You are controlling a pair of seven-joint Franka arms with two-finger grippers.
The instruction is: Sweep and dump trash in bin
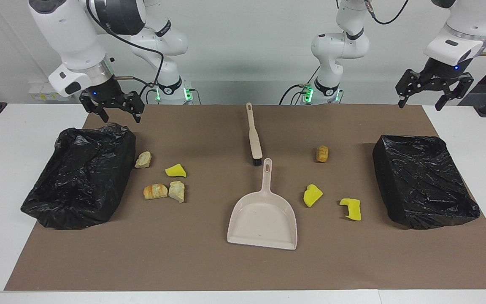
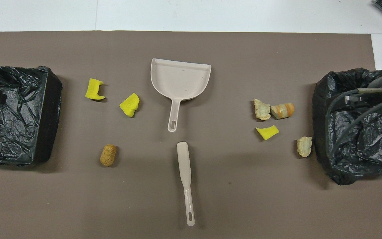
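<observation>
Seen from across the table, reading left to right: the right gripper (image 1: 117, 113) hangs with its fingers spread and nothing between them, high above the table, by a bin (image 1: 78, 177) lined with black plastic at the right arm's end. Beside that bin lie four scraps on the mat: a pale stone-like lump (image 1: 143, 159) close to the bin's wall, a yellow sponge wedge (image 1: 175, 170), and an orange-brown bread piece (image 1: 155, 191) touching a second pale lump (image 1: 177, 191). At the mat's middle lies a beige brush (image 1: 254, 136), bristles pointing at the handle of a beige dustpan (image 1: 263, 219), whose mouth faces the mat's edge farthest from the robots. Toward the left arm's end lie a brown lump (image 1: 322, 153) and two yellow sponge chunks (image 1: 312, 195) (image 1: 351, 209). A second black-lined bin (image 1: 422, 179) stands near the mat's end. The left gripper (image 1: 434, 86), open and empty, hangs high above the table there.
</observation>
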